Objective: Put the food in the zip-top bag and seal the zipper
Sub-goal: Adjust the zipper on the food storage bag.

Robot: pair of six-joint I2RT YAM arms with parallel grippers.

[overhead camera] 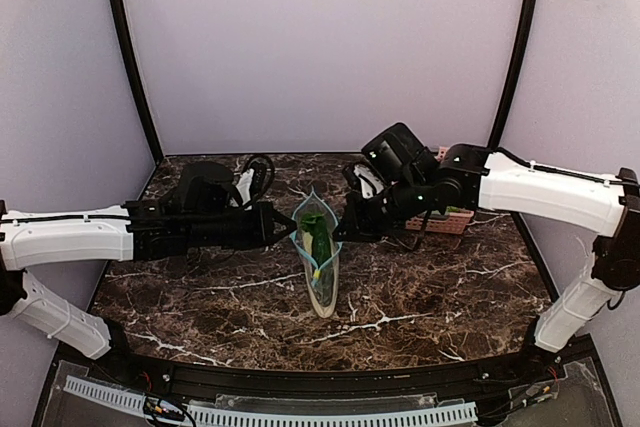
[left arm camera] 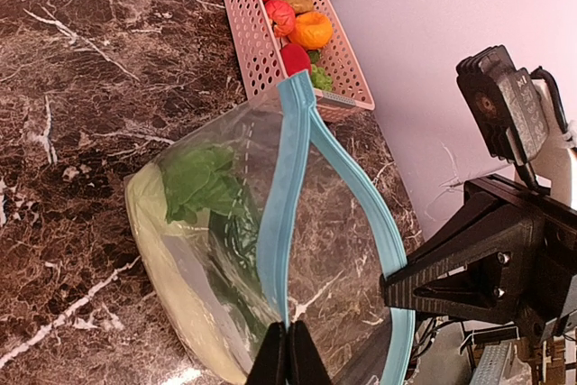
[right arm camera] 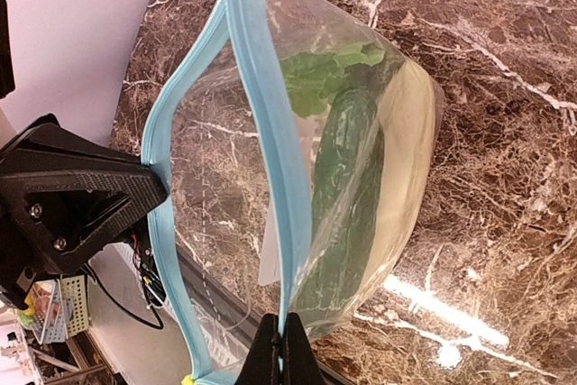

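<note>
The zip-top bag [overhead camera: 320, 282] is held at the centre of the overhead frame, its lower end down on the marble tabletop [overhead camera: 440, 297]; the left pincer [overhead camera: 288, 228] is clamped shut on one lip of the teal zipper [left arm camera: 287, 187]; the right pincer [overhead camera: 340, 231] is clamped on the opposite lip; the mouth is spread wide between them; inside, the leafy green vegetable [left arm camera: 203, 178], the pale gourd [left arm camera: 144, 214] and the dark-green cucumber [right arm camera: 347, 187] are seen; a pink basket [left arm camera: 257, 51] of toy fruit is seen beyond the bag, at the top of the left wrist frame.
</note>
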